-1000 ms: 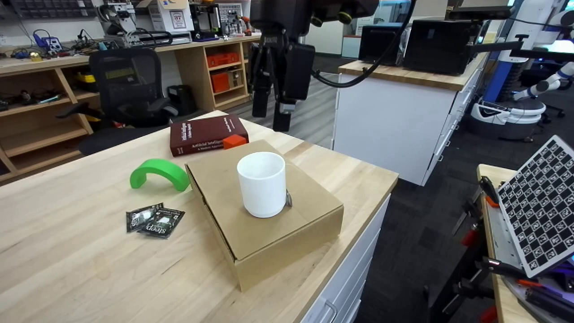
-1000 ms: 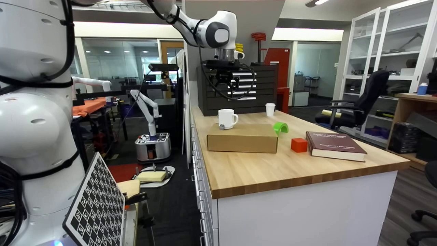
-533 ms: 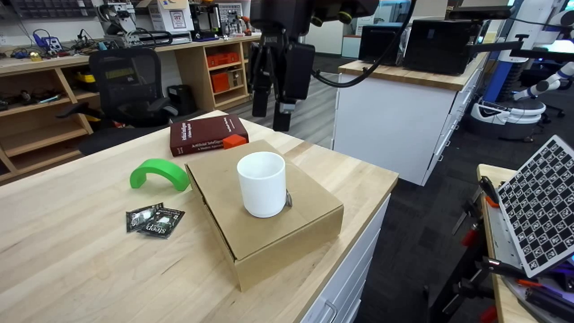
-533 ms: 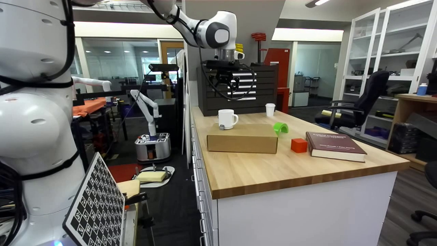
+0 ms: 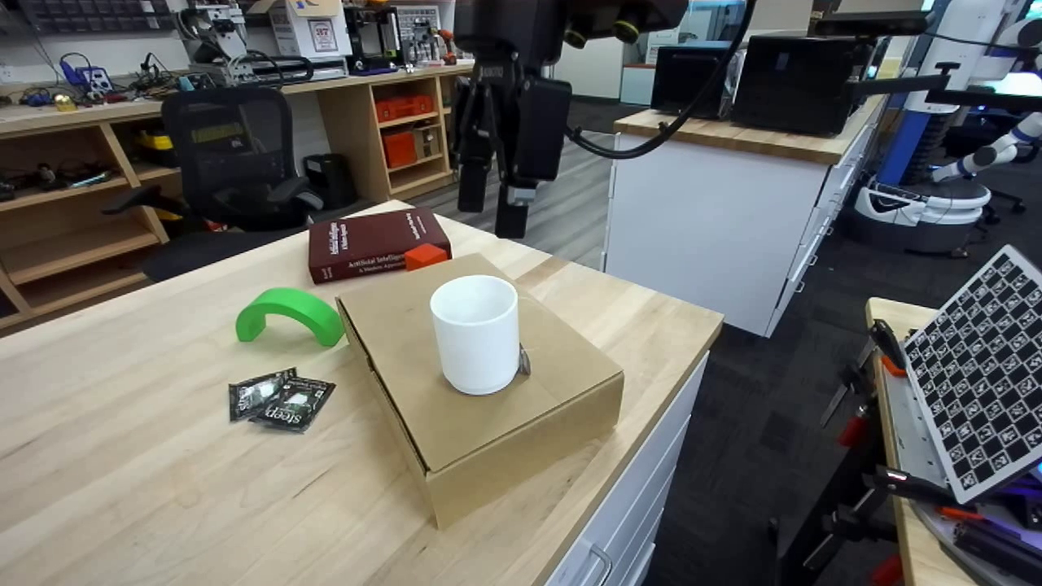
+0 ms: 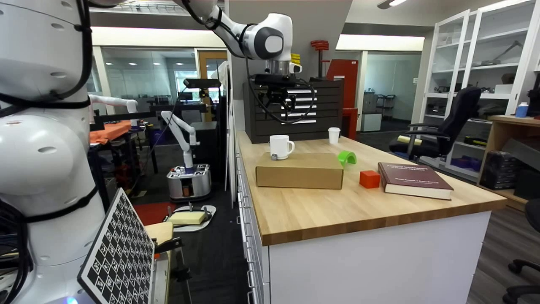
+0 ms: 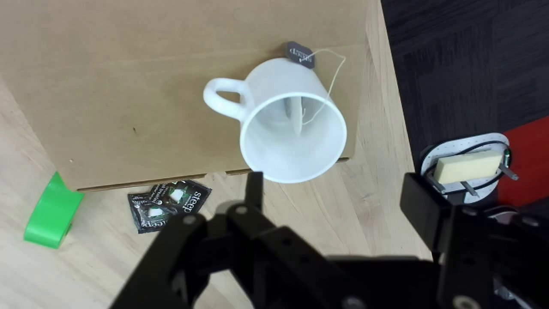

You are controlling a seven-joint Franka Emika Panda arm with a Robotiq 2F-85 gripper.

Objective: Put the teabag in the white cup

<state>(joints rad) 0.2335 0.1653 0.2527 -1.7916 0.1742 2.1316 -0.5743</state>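
The white cup [image 5: 479, 354] stands upright on the cardboard box in both exterior views [image 6: 279, 147]; its handle shows in the wrist view [image 7: 285, 156]. The pale teabag [image 7: 296, 115] is inside the cup, against its inner wall. Its string runs over the rim to a grey tag [image 7: 300, 55] outside, on the box beside the cup. The tag also shows small in both exterior views [image 5: 524, 360] [image 6: 274, 157]. The teabag itself is hidden there. My gripper [image 7: 333, 195] is open and empty, apart from the cup and above it in both exterior views [image 5: 492, 210] [image 6: 286, 110].
The cardboard box [image 5: 529, 439] lies on the wooden table [image 5: 203, 505]. Black packets [image 5: 285, 400], a green arch [image 5: 291, 309], a red block [image 6: 369, 179] and a thick book [image 6: 415, 179] lie around it. A small paper cup [image 6: 333, 135] stands behind the box.
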